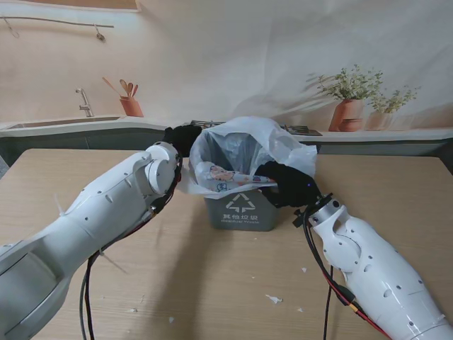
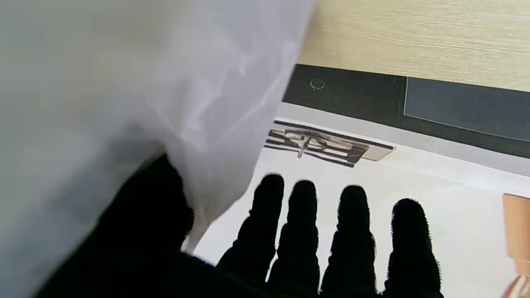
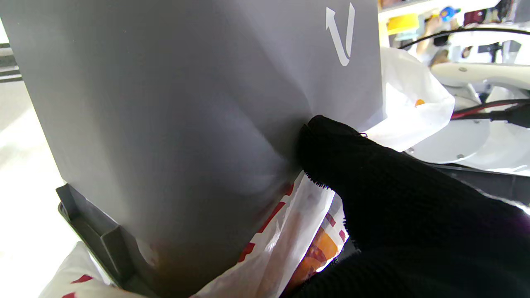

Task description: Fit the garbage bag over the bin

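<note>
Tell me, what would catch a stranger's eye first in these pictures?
Most striking is the white garbage bag billowing out of the grey bin in the middle of the wooden table. Two white arms reach in from either side, the black-gloved left hand behind the bag, the right hand at the bin's right edge.

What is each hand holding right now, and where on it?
The right hand presses the garbage bag edge against the bin wall near its rim. The left hand touches the bag's far-left edge; it is open and holds nothing.
</note>
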Available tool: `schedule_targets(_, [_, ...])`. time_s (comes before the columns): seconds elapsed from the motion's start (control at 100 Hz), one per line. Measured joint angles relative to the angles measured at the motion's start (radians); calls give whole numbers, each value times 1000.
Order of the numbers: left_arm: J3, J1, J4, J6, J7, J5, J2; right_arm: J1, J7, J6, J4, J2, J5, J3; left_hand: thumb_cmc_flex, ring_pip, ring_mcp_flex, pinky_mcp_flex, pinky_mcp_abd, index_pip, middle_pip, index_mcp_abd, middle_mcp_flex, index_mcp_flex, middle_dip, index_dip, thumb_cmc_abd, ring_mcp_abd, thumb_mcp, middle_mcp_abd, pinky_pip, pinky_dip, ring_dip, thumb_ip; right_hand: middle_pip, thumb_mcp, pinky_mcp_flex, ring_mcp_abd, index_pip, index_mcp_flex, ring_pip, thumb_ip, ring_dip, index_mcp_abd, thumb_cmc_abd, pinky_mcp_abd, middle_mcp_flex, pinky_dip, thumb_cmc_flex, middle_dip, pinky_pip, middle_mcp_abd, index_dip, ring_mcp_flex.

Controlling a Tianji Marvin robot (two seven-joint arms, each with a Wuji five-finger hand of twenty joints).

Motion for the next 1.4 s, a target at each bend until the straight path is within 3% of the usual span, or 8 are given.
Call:
schedule_targets(0.16, [-96, 74, -62, -11, 54, 22, 25, -3, -1, 9, -4, -1, -1, 0, -51, -200, -53, 0, 0, -204, -260, 61, -60, -100, -167, -103, -11, 8, -146, 63, -96, -45, -77, 25, 0, -1, 0, 0, 0, 0, 0, 0, 0, 0, 0, 0, 0, 0, 0, 0, 0, 0, 0, 0])
schedule_targets(0.37, [-249, 181, -258, 42, 38, -39, 60, -3, 1, 15, -8, 0, -3, -2, -57, -324, -68, -1, 15, -280, -344, 98, -75, -107, -220, -145, -69, 30, -101, 95, -189, -88, -87, 26, 0, -1, 0, 0, 1, 0, 1, 0, 6, 0, 0, 0, 0, 0, 0, 0, 0, 2, 0, 0])
schedule_targets(0.66, [-372, 285, -405, -90, 22, 18, 98, -2, 8, 22, -14, 0, -7, -8, 135, -198, -78, 0, 16, 23, -169, -2, -71, -41, -119, 8, -228, 7, 220, 68, -227, -97, -39, 25, 0, -1, 0, 0, 1, -2, 4, 0, 12, 0, 0, 0, -2, 0, 0, 0, 0, 15, 0, 0])
schedule_targets(0.82, [-381, 299, -441, -136, -84, 138, 136, 2, 9, 30, -14, 0, -7, -16, 90, -182, -77, 2, 9, -4, -160, -23, -71, -31, -113, 5, -228, -9, 168, 49, -227, -88, -75, 25, 0, -1, 0, 0, 1, -2, 16, 0, 15, -1, 0, 0, -2, 0, 0, 0, 0, 28, 0, 0])
schedule_targets(1.01, [-416, 323, -389, -242, 270, 30, 94, 7, 6, 38, -13, 0, -9, -23, 102, -40, 8, -2, 11, 44, 12, -39, 27, 71, -25, 27, -162, -3, 164, 42, -85, -33, -24, 25, 9, -1, 1, 0, 1, -2, 30, 0, 23, 2, 0, 0, -2, 0, 0, 0, 0, 39, 0, 0])
schedule_targets(1.16, [-464, 388, -500, -340, 174, 34, 96, 10, -3, 43, -11, 0, -16, -30, 113, 4, 83, -2, 13, 78, 47, -76, 159, 190, -4, 47, -123, -6, 152, 7, -1, 1, -13, 25, 9, -1, 2, 0, 2, -11, 30, 0, 23, 3, 1, 1, -2, 0, 0, 0, 0, 39, 0, 0])
schedule_targets(1.31, [-504, 444, -633, -548, -52, 159, 151, 12, -8, 44, -8, 0, -19, -32, -9, -4, 127, -1, 6, 21, 24, -96, 211, 232, -4, 34, -74, -50, -5, -28, 1, 1, -28, 25, 9, -1, 4, 0, 3, -12, 30, 0, 24, 2, 1, 10, -2, 0, 0, 0, 0, 39, -10, 0])
schedule_targets(1.4, [-517, 458, -671, -592, -129, 222, 187, 12, -18, 45, -6, -1, -22, -34, -40, -39, 125, -1, 4, -43, -16, -88, 194, 224, -18, 0, -59, -53, -81, -33, 2, 1, -51, 25, 9, -1, 6, 0, 7, -12, 30, 0, 24, 3, 1, 10, -2, 0, 0, -13, 0, 39, -27, 0])
